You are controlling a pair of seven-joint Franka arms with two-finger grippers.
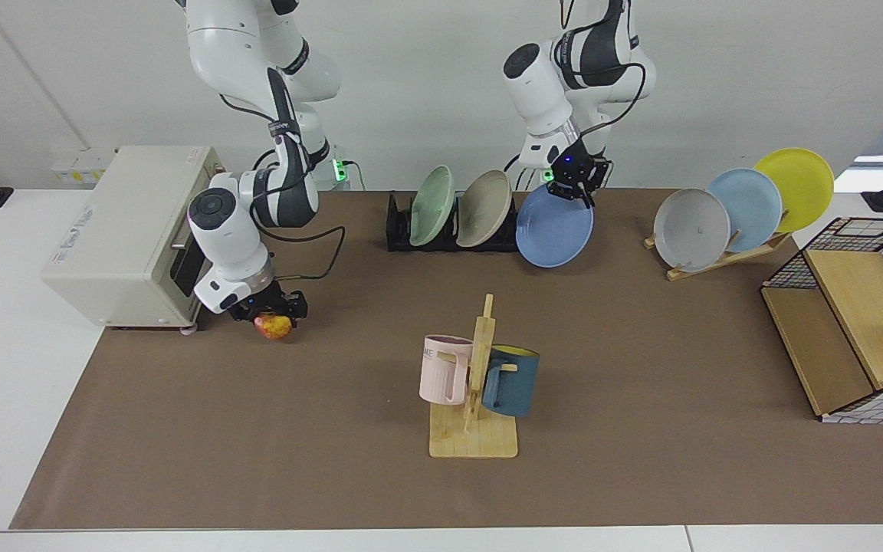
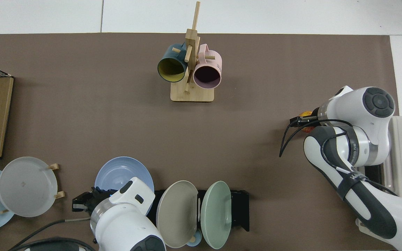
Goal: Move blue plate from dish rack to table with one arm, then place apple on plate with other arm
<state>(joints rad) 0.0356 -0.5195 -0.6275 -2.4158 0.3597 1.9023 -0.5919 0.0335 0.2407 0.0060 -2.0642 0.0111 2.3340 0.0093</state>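
Brown matting is covering the desk point(image 1: 641, 460), with white borders around it. At the far edge, the rack point(image 1: 403, 230) is holding a green plate point(image 1: 432, 205) and a beige plate point(image 1: 484, 208); its right-hand slot is standing vacant.

Step 1 is in progress. The left tool point(image 1: 573, 184) is pinching the far rim of the blue plate point(image 1: 554, 236), which is hanging clear of the rack, tilted, just right of it. Whether its lower edge is touching the desk cannot be told. In the top view the blue plate point(image 2: 123, 173) is lying nearer the desk centre than the rack point(image 2: 239, 209). Lowering it flat and releasing it is remaining.

Step 2 is being prepared. The right tool point(image 1: 269, 310) is pressing its fingers onto the apple point(image 1: 274, 326) at the left of the desk, beside a toaster oven point(image 1: 127, 238). Whether the apple is leaving the mat cannot be told. Carrying it across to the plate is remaining; a mug tree point(image 1: 476, 383) is standing mid-desk, nearer than the likely route.
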